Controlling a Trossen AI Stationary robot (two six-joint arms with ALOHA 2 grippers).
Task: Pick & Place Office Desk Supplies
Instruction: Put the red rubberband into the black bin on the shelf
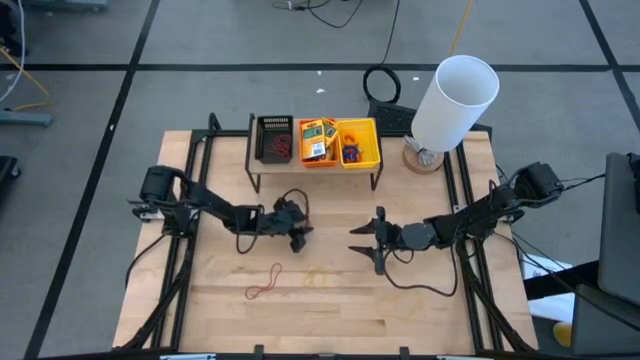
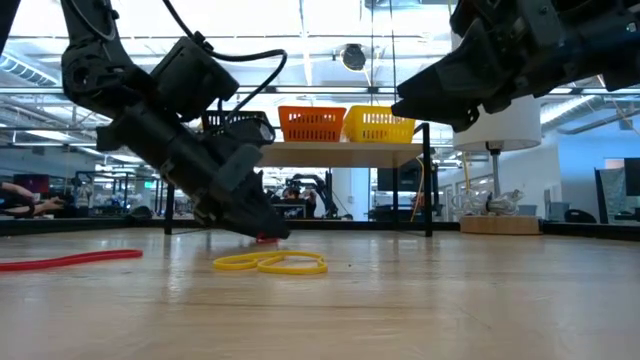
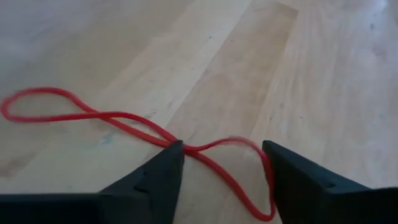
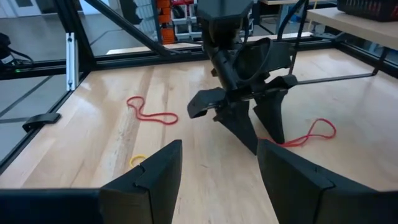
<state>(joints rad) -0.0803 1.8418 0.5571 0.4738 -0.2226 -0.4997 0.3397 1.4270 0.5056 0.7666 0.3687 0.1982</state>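
Though contact seems likely, left claw (image 3: 222, 163) straddles red band (image 3: 112, 118), parted.

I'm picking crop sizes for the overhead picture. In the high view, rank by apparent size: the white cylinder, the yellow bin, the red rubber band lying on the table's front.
Largest to smallest in the high view:
1. Big white cylinder, though it stands taller, nearer the camera.
2. Yellow plastic bin.
3. Thin red rubber-band loop.
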